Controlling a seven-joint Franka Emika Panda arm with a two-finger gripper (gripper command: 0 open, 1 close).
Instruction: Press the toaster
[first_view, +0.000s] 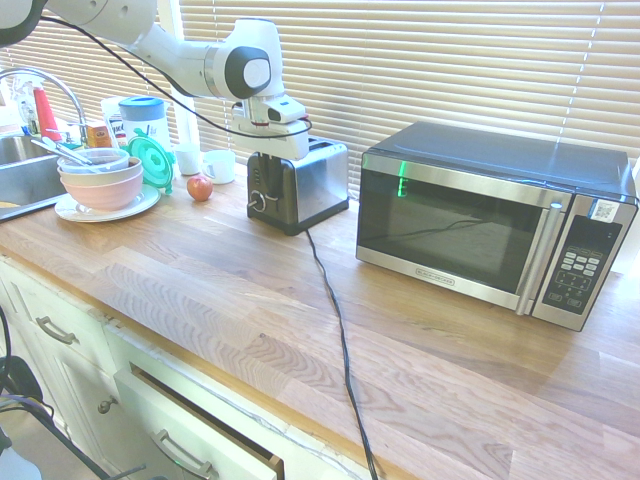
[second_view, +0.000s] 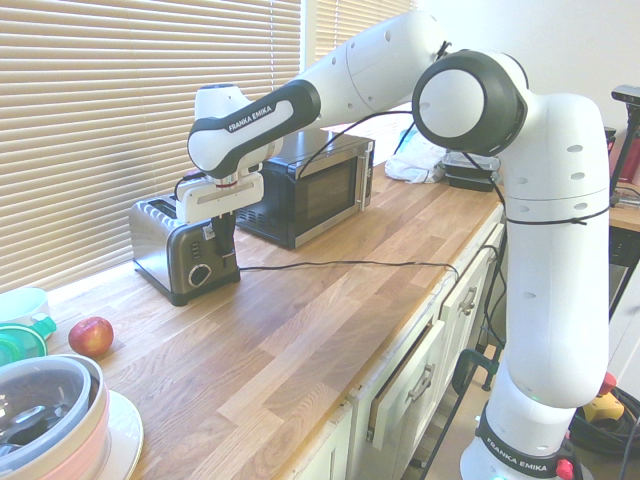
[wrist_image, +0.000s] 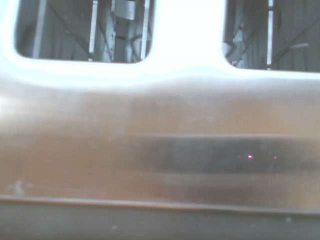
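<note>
The toaster (first_view: 312, 186) (second_view: 163, 246) stands on the wooden counter near the blinds, steel-sided, with its black end panel and round knob facing the counter's front. My gripper (first_view: 263, 163) (second_view: 222, 236) hangs straight down against that black end, at the lever side just above the knob, with its fingers shut and touching the panel. From the wrist view I look down on the toaster's shiny top (wrist_image: 160, 105) and its two slots from very close. The lever itself is hidden behind the fingers.
A large microwave (first_view: 480, 225) (second_view: 310, 185) stands beside the toaster. The black cord (first_view: 335, 330) trails across the counter to the front edge. An apple (first_view: 200, 187) (second_view: 91, 336), stacked bowls (first_view: 100, 182) (second_view: 45, 410), a white mug (first_view: 218, 165) and the sink (first_view: 20, 165) lie on the other side.
</note>
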